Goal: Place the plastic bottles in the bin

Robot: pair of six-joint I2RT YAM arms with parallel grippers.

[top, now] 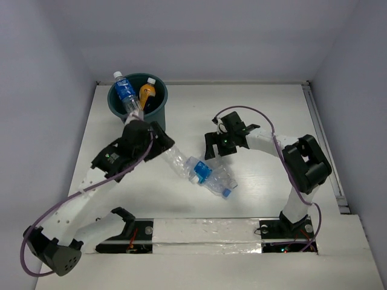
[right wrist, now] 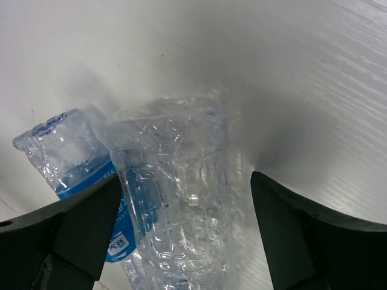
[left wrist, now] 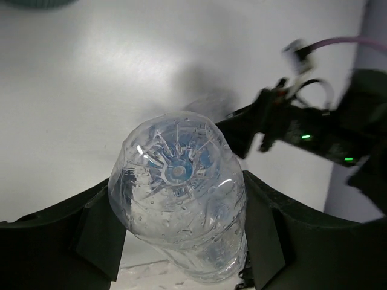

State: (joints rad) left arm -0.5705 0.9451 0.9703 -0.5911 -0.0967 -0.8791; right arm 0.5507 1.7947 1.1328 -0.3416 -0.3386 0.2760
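My left pincer [left wrist: 181, 237] pinching 1 clear bottle [left wrist: 175, 175] near the teal bin [top: 116, 106], right pincer [right wrist: 184, 208] spread around 1 loose bottle [right wrist: 175, 181] lying on the table [top: 272, 115], bin holding 2, I see 1 blue-labelled bottle [top: 125, 90], 1 orange bottle [top: 147, 92].

We see a white table [top: 272, 103]: the teal bin [top: 156, 112] stands toward eleven o'clock, and clear bottles [top: 208, 175] lie crossed near its centre.

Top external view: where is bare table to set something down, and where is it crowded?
Bare: back strip between the bin and right claw; far-right corner behind the right arm. Crowded: centre, where loose bottles lie beside the clear bottle in the left claw.
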